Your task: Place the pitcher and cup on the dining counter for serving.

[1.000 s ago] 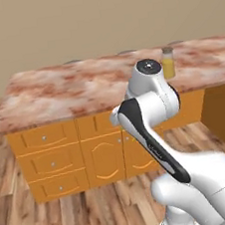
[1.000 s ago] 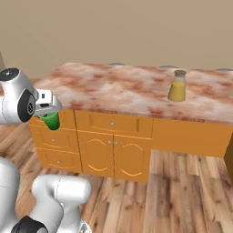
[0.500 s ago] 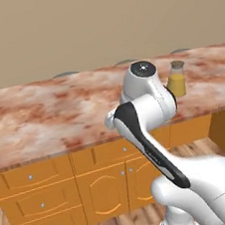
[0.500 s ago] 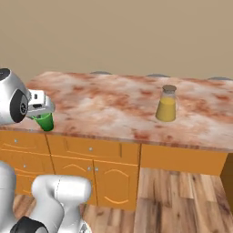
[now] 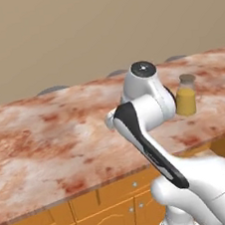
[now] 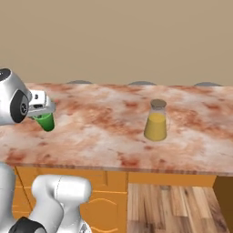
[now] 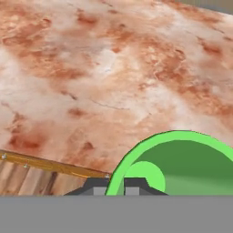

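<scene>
The cup (image 6: pixel 45 121) is small and green, and it is held in the gripper (image 6: pixel 42 113), whose jaws are closed tight on its rim; it hangs upright above the near left part of the dining counter (image 6: pixel 104 136), well above the stone and not touching the top. In the hand view the cup (image 7: pixel 177 166) shows as a bright green open rim with a darker green inside, low and to the right, and the two dark fingertips (image 7: pixel 98 187) stand at its edge, with the marbled stone (image 7: pixel 100 73) spread out behind and the orange front edge of the cabinets at the lower left. The pitcher (image 6: pixel 156 121) stands upright on the same counter, well apart from the cup toward the right, with yellow-orange liquid in its wide lower part and a round brown lid on top. In the left base view the pitcher (image 5: pixel 186 95) is partly behind the white arm (image 5: pixel 147 110). Below the stone top there are orange wooden cabinets (image 6: pixel 111 200), and a wooden floor (image 6: pixel 173 207) beside them.
</scene>
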